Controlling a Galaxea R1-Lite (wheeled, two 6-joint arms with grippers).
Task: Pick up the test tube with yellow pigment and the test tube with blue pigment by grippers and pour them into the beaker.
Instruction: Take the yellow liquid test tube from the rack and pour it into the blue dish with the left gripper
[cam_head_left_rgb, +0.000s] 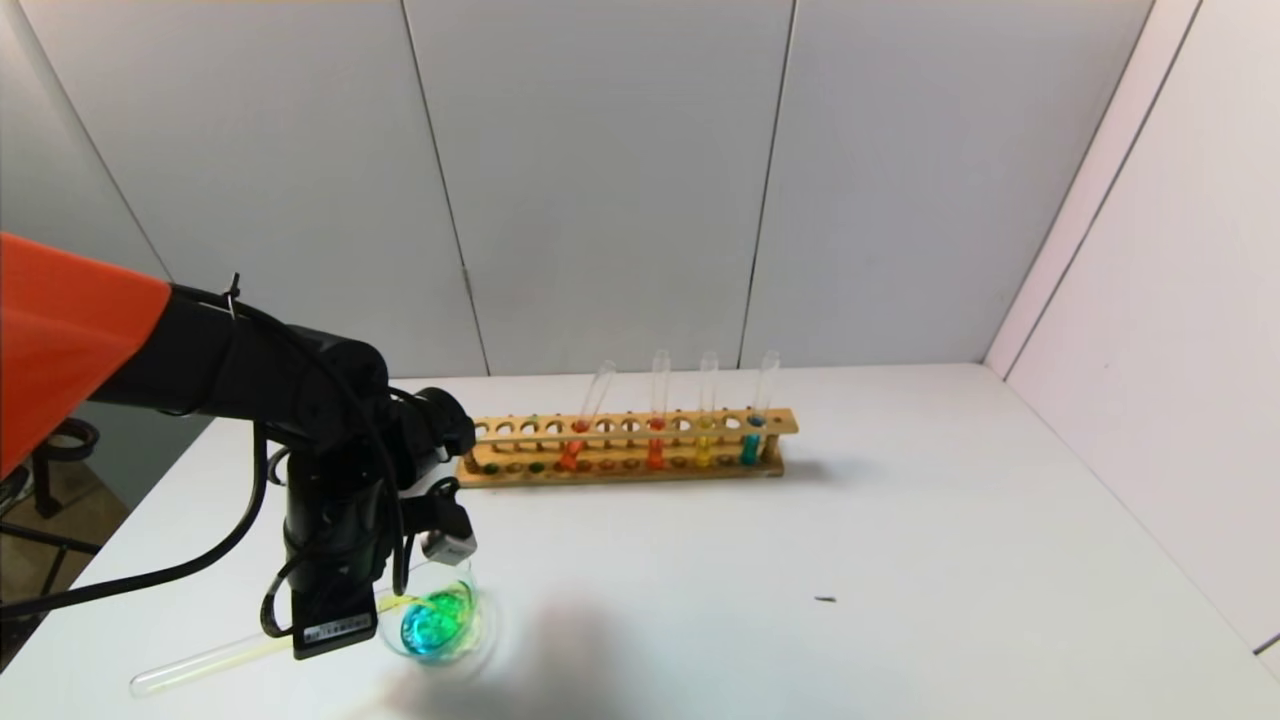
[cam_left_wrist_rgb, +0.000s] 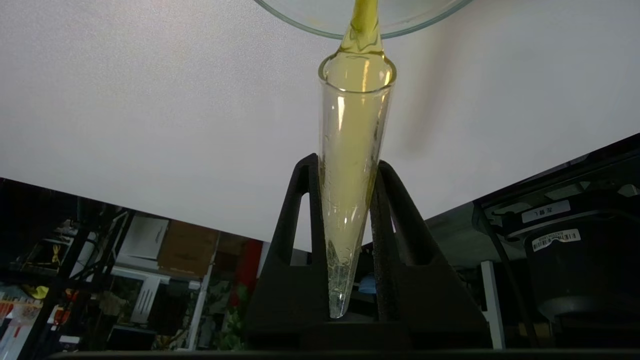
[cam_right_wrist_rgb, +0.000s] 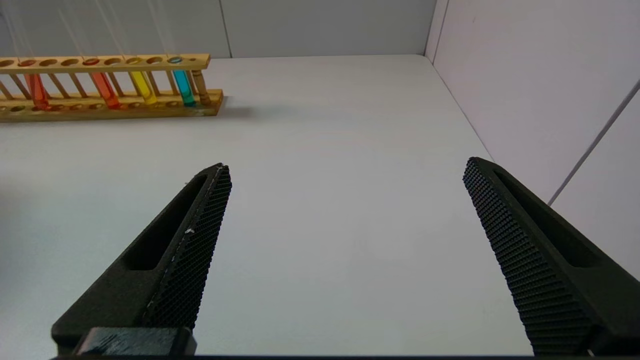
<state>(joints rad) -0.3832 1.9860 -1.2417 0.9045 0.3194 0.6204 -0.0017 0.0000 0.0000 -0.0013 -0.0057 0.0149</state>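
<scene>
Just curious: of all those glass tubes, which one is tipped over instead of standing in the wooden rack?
The slim glass tube with yellow liquid, held by the left pincer, lies nearly level, pouring into the beaker.

Your beaker (cam_head_left_rgb: 438, 622) sits on the bench (cam_head_left_rgb: 800, 600) front-left; the rack (cam_head_left_rgb: 630, 447) stands behind it, farther right.

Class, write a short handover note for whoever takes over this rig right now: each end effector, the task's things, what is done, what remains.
Left end effector: shut on the test tube with yellow pigment, tipped mouth-down, pouring into the beaker.
Right end effector: open, empty, over bare table.
Beaker: already holds blue-green liquid.
Rack: two red-orange tubes, one yellow tube, one blue tube.
Done: yellow pour under way.
Left: finish it, then put the tube down.
</scene>
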